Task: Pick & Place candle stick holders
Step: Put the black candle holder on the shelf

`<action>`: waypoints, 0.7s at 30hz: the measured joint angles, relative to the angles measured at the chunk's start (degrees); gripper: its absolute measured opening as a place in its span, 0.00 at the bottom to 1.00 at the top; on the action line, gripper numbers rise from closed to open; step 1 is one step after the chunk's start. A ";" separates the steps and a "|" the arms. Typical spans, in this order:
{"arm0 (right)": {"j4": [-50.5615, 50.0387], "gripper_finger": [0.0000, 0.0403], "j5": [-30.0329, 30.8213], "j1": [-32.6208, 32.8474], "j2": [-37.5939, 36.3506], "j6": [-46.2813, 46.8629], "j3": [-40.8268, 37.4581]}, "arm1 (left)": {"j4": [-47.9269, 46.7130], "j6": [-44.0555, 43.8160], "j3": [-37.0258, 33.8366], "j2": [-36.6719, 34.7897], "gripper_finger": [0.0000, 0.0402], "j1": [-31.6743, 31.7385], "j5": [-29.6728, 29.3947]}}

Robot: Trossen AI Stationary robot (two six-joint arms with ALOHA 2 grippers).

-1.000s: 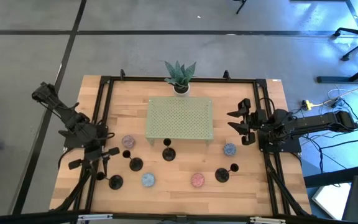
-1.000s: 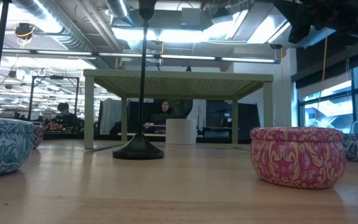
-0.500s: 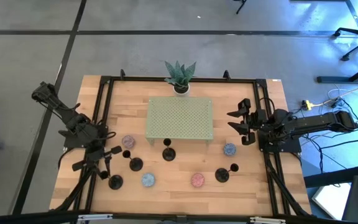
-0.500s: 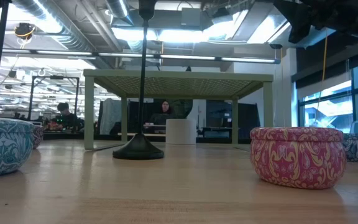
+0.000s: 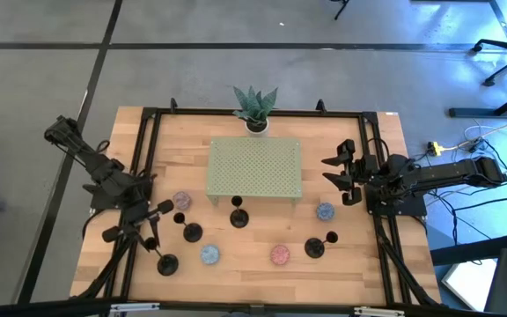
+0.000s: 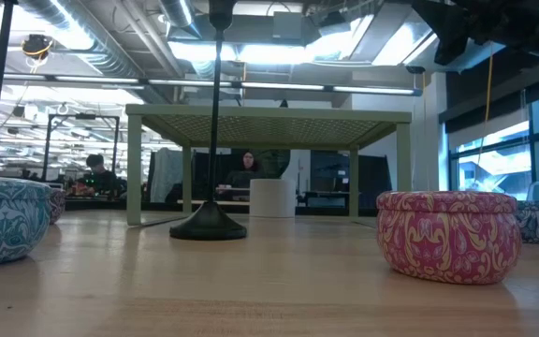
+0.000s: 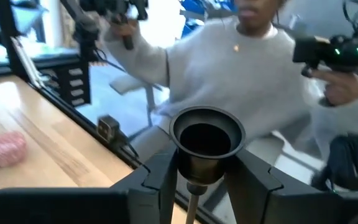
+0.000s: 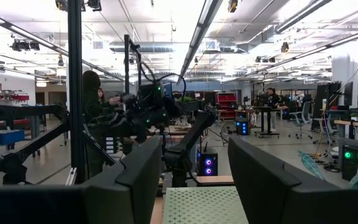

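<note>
Several black candle stick holders are in the high view. One, with its base (image 5: 166, 262) near the table's front left, has its cup (image 7: 207, 134) between the fingers of my left gripper (image 5: 151, 232), which is shut on it. Two others (image 5: 192, 232) (image 5: 238, 217) stand on their round bases in front of the green stand, and another (image 5: 314, 248) stands front right. My right gripper (image 5: 340, 173) waits open at the table's right side, holding nothing. My left gripper pinches the holder between its two fingers (image 7: 253, 180) at the cup's narrow lower part (image 7: 197, 169), where the stem begins. The fingers come nearly level from the table's left. The holder stays about upright, stem (image 7: 192, 204) pointing down; whether its base touches the table I cannot tell.
A green perforated stand (image 5: 254, 167) stands mid-table, with a potted plant (image 5: 255, 106) behind it. Small patterned tins sit around the holders: (image 5: 181, 201), (image 5: 209, 254), (image 5: 279, 254), (image 5: 325, 211). A black frame (image 5: 139, 158) borders the table. A person in a light sweater (image 7: 241, 74) is beyond the front edge.
My left gripper has turned at the wrist and risen a little at the front-left holder. That holder's base has shifted slightly toward the table's near edge.
</note>
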 joint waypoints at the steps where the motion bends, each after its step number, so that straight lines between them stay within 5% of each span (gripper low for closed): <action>1: 0.03 0.47 0.02 0.00 0.00 0.00 0.00 | -0.01 -0.36 0.55 0.00 0.28 0.00 -0.48; 14: 2.26 0.47 0.02 0.00 -0.02 0.00 0.00 | -21.30 -8.46 10.19 0.00 0.28 0.02 -27.11; 21: 2.25 0.47 0.02 0.00 -0.02 0.00 0.00 | -25.79 -13.76 12.90 -0.03 0.28 0.00 -29.82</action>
